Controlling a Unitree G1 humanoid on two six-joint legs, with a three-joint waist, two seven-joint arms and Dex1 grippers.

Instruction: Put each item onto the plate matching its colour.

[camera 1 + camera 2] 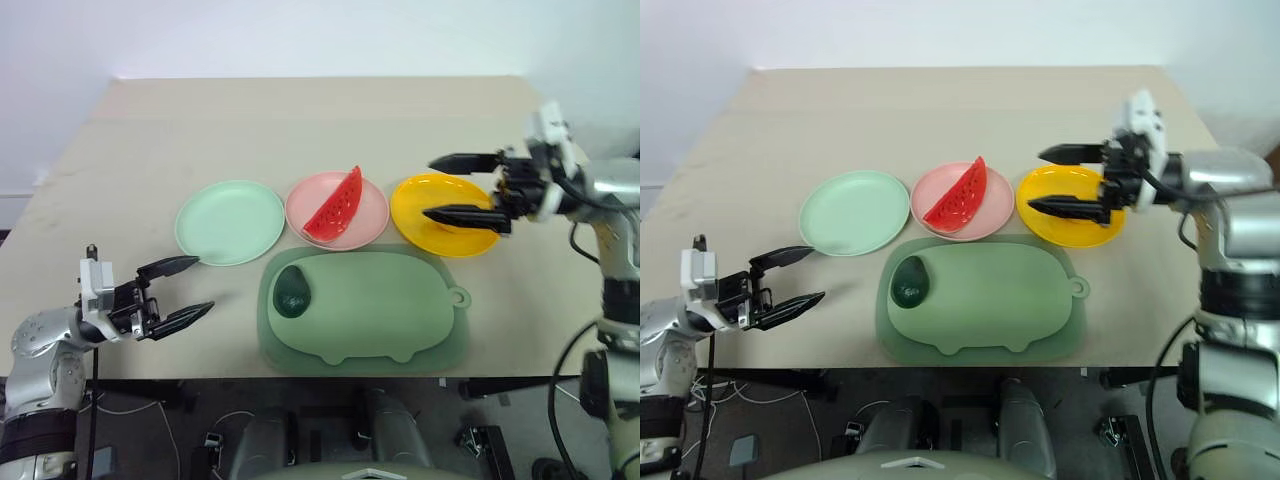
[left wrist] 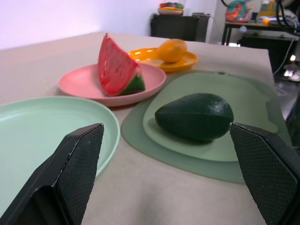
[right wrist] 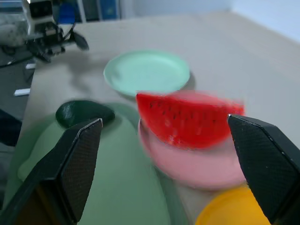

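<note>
Between the right gripper's (image 1: 466, 188) wide-apart jaws, the yellow plate (image 1: 420, 200) is lying, mango (image 2: 171, 50) resting on it. Beside it, the watermelon wedge (image 1: 336, 205) is sitting on the pink plate (image 1: 372, 205). Ahead of the left gripper's (image 1: 190, 288) parted, empty jaws, the avocado (image 1: 292, 292) is lying on the green mat (image 1: 390, 310), near the mint green plate (image 1: 228, 222).

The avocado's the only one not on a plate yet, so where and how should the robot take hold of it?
Grip the avocado across its narrow waist, jaws either side, coming from above with the open left gripper. It lies flat on the pig-shaped mat, long axis pointing away from the robot, nearest that arm.
</note>
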